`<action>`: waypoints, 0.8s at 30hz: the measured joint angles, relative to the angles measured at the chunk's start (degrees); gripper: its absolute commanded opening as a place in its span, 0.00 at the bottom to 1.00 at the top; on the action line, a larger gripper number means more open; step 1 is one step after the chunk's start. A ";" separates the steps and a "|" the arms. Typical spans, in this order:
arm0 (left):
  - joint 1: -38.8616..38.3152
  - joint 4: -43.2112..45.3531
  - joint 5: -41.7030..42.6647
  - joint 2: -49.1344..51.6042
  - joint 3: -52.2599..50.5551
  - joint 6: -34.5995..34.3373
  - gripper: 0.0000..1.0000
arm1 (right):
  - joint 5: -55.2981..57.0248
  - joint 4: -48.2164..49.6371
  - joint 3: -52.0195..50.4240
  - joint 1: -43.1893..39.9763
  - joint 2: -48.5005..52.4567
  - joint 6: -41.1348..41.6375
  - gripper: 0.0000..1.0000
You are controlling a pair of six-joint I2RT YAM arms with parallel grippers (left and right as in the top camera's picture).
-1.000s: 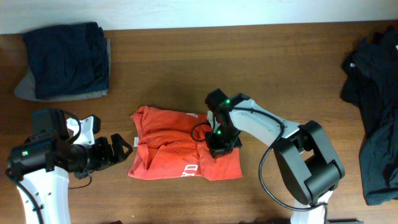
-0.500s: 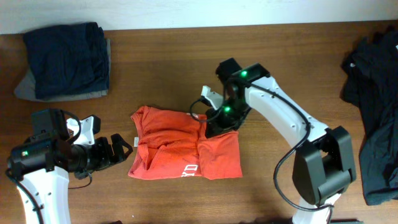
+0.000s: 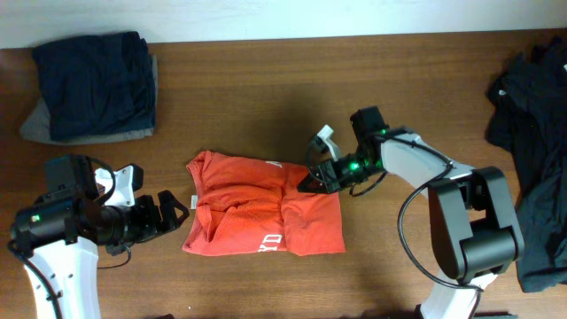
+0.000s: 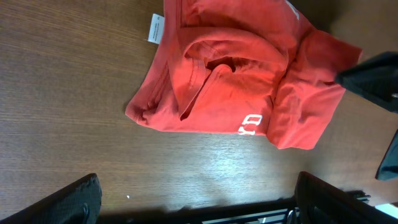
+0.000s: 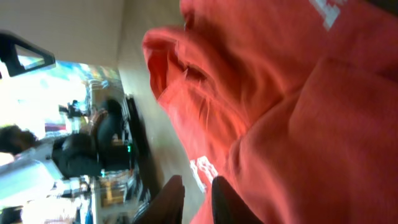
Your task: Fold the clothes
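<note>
The orange-red T-shirt [image 3: 257, 213] lies crumpled and partly folded at the table's middle, with white lettering near its front edge. It also shows in the left wrist view [image 4: 236, 81] and fills the right wrist view [image 5: 280, 93]. My left gripper [image 3: 177, 211] is open and empty, well above the wood just left of the shirt; its fingers [image 4: 199, 199] sit at the frame's bottom corners. My right gripper [image 3: 310, 182] lies low at the shirt's upper right edge, fingers [image 5: 196, 196] nearly together with no cloth visibly between them.
A folded navy garment on a grey one [image 3: 93, 84] sits at the back left corner. A heap of dark clothes [image 3: 532, 159] lies along the right edge. A white tag [image 4: 155, 28] sticks out at the shirt's left side.
My right gripper rose off the shirt's right half, and shifted toward the back, to its upper right edge. The shirt and the left arm have not moved.
</note>
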 measured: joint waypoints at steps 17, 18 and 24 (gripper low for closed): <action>0.00 -0.50 0.00 0.00 -0.02 0.00 0.99 | 1.66 18.03 -5.33 -0.17 8.11 18.88 0.08; 0.00 -0.55 0.00 0.00 0.00 0.00 0.99 | 1.66 18.38 -5.31 -0.26 8.46 19.63 0.08; 0.00 -0.70 0.00 0.00 -0.02 0.00 0.99 | 1.05 18.95 -5.03 -0.44 8.87 21.86 0.04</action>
